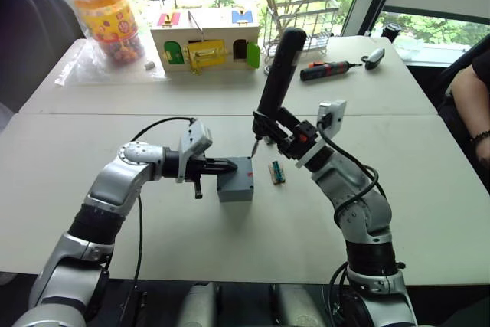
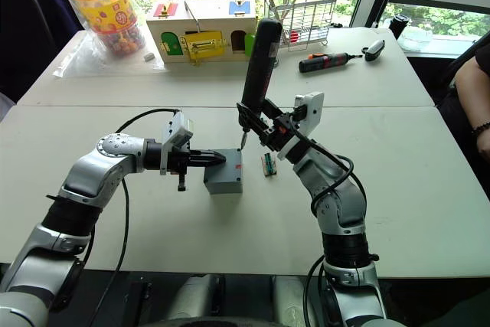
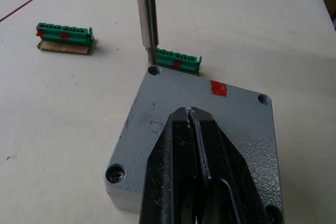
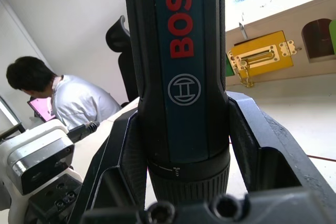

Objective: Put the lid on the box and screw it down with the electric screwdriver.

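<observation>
The grey box [image 1: 235,181] stands mid-table with the lid [image 3: 173,103] lying on top of it; a red mark sits on the lid's upper face. My left gripper [image 1: 230,165] is shut, and its joined fingertips [image 3: 181,129] rest over the lid from the left. My right gripper [image 1: 282,132] is shut on the electric screwdriver [image 1: 277,74], which is held nearly upright and leans slightly. Its metal bit [image 3: 148,14] points down at the screw hole in the lid's far corner.
Two green terminal blocks [image 3: 65,31] [image 3: 178,59] lie to the right of the box. At the back stand a wooden toy house [image 1: 205,40], a wire rack [image 1: 302,17], a red-and-black screwdriver [image 1: 328,70] and a bagged toy jar [image 1: 111,21]. A person's arm [image 1: 471,97] is at the right edge.
</observation>
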You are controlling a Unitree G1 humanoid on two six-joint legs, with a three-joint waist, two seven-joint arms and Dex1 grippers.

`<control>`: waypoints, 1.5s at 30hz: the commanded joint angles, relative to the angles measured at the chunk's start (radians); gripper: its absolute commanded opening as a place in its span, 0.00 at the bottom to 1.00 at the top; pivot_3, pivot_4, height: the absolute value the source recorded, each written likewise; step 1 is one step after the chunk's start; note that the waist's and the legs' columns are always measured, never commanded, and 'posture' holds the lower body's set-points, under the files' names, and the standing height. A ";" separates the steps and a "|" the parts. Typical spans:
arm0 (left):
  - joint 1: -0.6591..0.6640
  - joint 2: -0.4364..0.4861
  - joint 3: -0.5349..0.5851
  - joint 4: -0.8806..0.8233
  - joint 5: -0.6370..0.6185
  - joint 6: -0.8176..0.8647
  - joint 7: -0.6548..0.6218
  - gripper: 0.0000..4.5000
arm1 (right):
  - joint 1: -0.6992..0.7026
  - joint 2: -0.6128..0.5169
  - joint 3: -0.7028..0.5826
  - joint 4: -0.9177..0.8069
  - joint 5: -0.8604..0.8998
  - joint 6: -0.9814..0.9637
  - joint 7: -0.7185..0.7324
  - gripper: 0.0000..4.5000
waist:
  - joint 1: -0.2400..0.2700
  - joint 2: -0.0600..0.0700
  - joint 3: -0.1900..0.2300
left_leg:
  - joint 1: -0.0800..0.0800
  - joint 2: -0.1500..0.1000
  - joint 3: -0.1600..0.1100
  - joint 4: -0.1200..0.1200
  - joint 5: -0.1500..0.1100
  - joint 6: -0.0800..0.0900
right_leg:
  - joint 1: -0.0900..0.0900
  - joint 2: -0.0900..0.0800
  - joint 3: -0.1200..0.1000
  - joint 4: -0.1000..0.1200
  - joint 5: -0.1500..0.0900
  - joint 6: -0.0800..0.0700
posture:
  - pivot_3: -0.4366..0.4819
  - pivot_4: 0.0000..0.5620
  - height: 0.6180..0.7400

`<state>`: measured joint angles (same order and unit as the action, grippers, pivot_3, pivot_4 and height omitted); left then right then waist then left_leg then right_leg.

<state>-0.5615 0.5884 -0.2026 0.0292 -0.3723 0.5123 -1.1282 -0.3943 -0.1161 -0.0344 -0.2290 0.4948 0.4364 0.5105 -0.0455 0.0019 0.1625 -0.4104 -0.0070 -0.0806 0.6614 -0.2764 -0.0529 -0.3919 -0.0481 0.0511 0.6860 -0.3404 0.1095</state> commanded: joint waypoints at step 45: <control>0.005 -0.011 -0.018 0.015 0.044 -0.010 -0.003 0.00 | -0.009 -0.025 0.029 0.012 -0.006 -0.091 0.015 0.39 | 0.001 0.000 0.000 | 0.001 0.000 0.000 0.000 0.000 0.001 | 0.001 0.000 0.000 0.000 0.000 0.000 | 0.48 0.27 1.00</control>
<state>-0.5636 0.5754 -0.2035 0.0378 -0.3485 0.4922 -1.1301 -0.3934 -0.1345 -0.0001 -0.1940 0.4944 0.3756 0.5179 -0.0450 0.0019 0.1625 -0.4096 -0.0072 -0.0809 0.6615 -0.2767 -0.0523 -0.3907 -0.0484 0.0510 0.6861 -0.3404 0.1095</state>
